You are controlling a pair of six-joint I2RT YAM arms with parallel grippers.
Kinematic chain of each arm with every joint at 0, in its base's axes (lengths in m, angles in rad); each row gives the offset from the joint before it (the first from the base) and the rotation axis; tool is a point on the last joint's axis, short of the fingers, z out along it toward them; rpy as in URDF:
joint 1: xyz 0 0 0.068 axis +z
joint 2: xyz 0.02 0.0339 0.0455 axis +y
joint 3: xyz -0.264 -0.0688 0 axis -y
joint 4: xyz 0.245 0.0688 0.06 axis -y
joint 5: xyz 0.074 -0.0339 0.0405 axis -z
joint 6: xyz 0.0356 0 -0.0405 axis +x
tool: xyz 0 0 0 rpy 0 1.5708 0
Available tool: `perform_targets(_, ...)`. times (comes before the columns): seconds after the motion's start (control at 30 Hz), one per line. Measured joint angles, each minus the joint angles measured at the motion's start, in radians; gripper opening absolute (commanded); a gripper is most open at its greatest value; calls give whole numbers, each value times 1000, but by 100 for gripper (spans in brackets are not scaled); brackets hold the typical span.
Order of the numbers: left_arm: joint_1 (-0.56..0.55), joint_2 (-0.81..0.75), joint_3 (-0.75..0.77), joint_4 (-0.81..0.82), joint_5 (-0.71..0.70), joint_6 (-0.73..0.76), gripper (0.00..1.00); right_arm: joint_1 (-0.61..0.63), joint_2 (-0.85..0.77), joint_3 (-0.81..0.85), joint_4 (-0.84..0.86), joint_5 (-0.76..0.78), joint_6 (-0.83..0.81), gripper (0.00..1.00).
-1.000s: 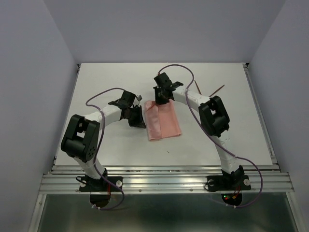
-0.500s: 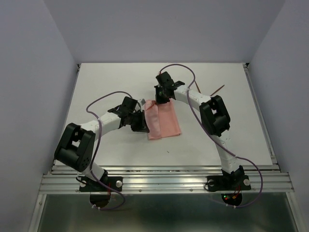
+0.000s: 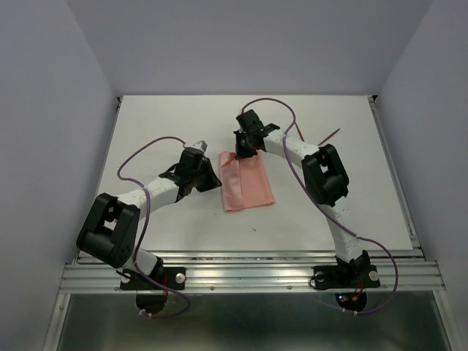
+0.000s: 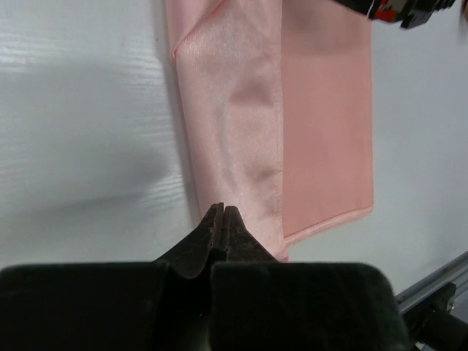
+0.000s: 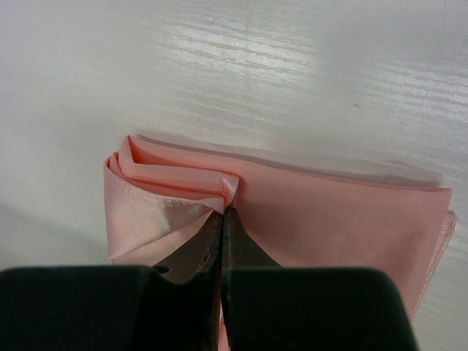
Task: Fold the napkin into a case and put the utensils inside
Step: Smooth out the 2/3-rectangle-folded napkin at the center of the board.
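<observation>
While pinching bunched far-edge layers of thin, shiny salmon-pink cloth napkin [image 5: 329,219] at tips, clenches right gripper [image 5: 224,209], probably to carry next fold. Holds left gripper [image 4: 221,210] clenched in the air beside napkin's left side; no cloth caught. Leaves thin reddish-brown stick utensils [image 3: 331,134] well beyond jaws, unpacked.

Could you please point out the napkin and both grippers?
napkin [image 3: 247,184]: top view, its flat middle.
right gripper [image 5: 223,210]: right wrist view, fingertips pinching a fold.
left gripper [image 4: 221,213]: left wrist view, closed fingertips.
</observation>
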Motion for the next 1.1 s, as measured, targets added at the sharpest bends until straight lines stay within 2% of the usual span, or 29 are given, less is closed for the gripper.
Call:
perform_targets(0.13,18,-1,-33,129,-6,-51,0,-2,0,-8,3,-2,0,1)
perform_targets(0.27,78,12,-72,263,52,-111,0,-5,0,-10,8,-8,2,1)
perform_targets(0.4,166,86,-96,421,128,-179,0,-8,0,-19,15,-15,4,1)
perform_targets(0.53,205,162,-124,557,201,-241,0,-8,0,-20,21,-16,3,1)
perform_targets(0.77,210,283,-153,780,311,-316,0,-8,0,-20,21,-18,3,1)
perform_targets(1.1,210,421,-176,982,375,-382,0,-8,0,-20,22,-31,3,1)
